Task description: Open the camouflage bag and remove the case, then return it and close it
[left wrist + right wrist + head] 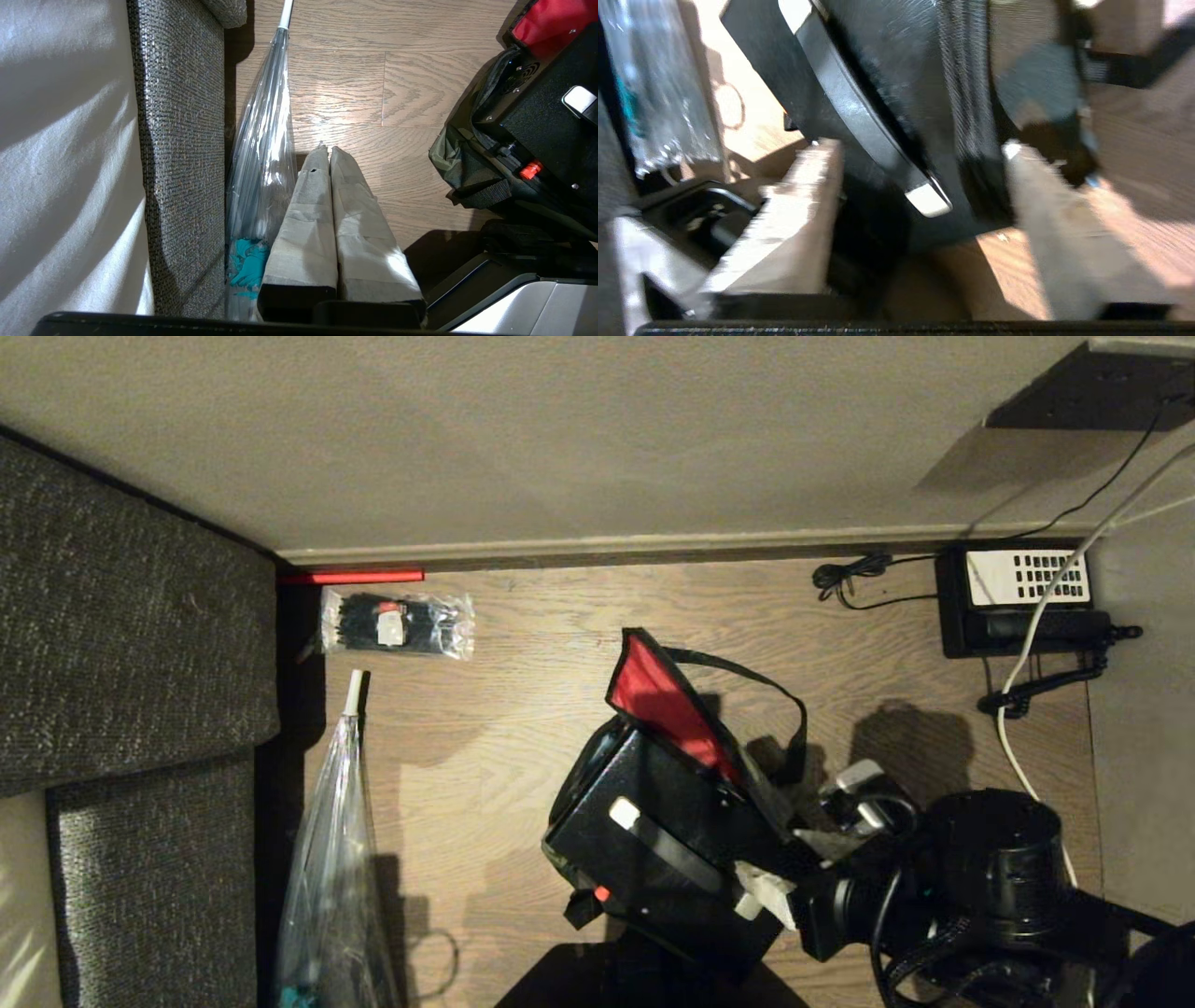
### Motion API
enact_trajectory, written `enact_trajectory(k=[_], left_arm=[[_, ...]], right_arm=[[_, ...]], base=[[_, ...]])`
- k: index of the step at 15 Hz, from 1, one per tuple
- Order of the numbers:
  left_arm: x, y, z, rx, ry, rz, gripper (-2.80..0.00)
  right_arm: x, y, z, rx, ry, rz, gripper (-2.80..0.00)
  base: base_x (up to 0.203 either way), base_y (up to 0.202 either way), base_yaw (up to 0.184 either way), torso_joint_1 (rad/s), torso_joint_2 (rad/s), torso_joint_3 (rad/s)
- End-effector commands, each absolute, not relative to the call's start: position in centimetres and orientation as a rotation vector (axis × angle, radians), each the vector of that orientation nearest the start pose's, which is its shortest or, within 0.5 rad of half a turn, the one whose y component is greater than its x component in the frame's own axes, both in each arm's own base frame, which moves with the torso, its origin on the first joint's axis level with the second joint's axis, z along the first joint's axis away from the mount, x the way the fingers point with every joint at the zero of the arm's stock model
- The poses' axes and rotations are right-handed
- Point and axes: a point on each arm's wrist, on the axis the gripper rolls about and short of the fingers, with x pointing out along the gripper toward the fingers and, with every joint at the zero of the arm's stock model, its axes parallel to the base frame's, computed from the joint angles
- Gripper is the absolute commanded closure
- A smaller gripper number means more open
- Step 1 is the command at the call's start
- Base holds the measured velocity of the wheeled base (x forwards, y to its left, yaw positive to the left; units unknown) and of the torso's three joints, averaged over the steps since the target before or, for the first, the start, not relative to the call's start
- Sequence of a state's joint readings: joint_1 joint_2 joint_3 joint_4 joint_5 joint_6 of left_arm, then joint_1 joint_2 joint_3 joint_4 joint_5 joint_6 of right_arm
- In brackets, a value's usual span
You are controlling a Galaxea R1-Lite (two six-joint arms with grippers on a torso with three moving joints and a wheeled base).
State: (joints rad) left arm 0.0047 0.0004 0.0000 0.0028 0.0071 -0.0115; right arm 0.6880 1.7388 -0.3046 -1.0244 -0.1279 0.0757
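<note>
The case (658, 845) was sitting in the open camouflage bag (597, 761) on the wood floor (523, 709), near the middle of my head view and just in front of the base. Its long axis ran diagonally, from up-left near the red-lined flap (658, 700) down-right toward the right gripper (794, 873). The strap handle (667, 849) lay along that same diagonal, with its silver ends at either tip. The flap stood up and leaned toward the far wall.

The right gripper had its fingers (794, 224) spread around the near end of the case, one on each side. I honestly couldn't tell if they were pressing on it or just beside it, since the right wrist view was smeared. Most of the bag's camo fabric was hidden behind the case, so only a bit showed on the left edge. The bottom of the case was lost in shadow.

The left gripper (329, 154) was parked high beside the couch (182, 140), fingers pressed together, next to a clear umbrella (266, 140). A packet of cable ties (397, 623) lay by the wall, and a telephone (1018, 597) sat at the far right.
</note>
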Motion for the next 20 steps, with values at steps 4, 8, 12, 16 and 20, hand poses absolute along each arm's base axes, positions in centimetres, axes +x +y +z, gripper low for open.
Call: enact_trajectory(k=[4, 8, 12, 16, 20], left_arm=[[-2.3, 0.0, 7.4, -0.012, 0.005, 0.012, 0.00], [-2.3, 0.0, 7.4, -0.012, 0.005, 0.012, 0.00], [-2.3, 0.0, 7.4, -0.012, 0.005, 0.012, 0.00], [-2.3, 0.0, 7.4, -0.012, 0.005, 0.012, 0.00], [-2.3, 0.0, 7.4, -0.012, 0.005, 0.012, 0.00]], right_arm=[[14.9, 10.6, 14.6, -0.035, 0.332, 0.471, 0.00], [11.9, 7.4, 16.0, -0.030, 0.333, 0.359, 0.00], [7.4, 3.4, 16.7, -0.015, 0.357, 0.218, 0.00], [1.2, -0.1, 15.1, 0.014, 0.289, 0.063, 0.00], [-0.8, -0.3, 10.3, -0.055, 0.327, -0.048, 0.00]], base=[[0.000, 0.000, 0.000, 0.000, 0.00, 0.000], [0.000, 0.000, 0.000, 0.000, 0.00, 0.000], [0.000, 0.000, 0.000, 0.000, 0.00, 0.000], [0.000, 0.000, 0.000, 0.000, 0.00, 0.000], [0.000, 0.000, 0.000, 0.000, 0.00, 0.000]])
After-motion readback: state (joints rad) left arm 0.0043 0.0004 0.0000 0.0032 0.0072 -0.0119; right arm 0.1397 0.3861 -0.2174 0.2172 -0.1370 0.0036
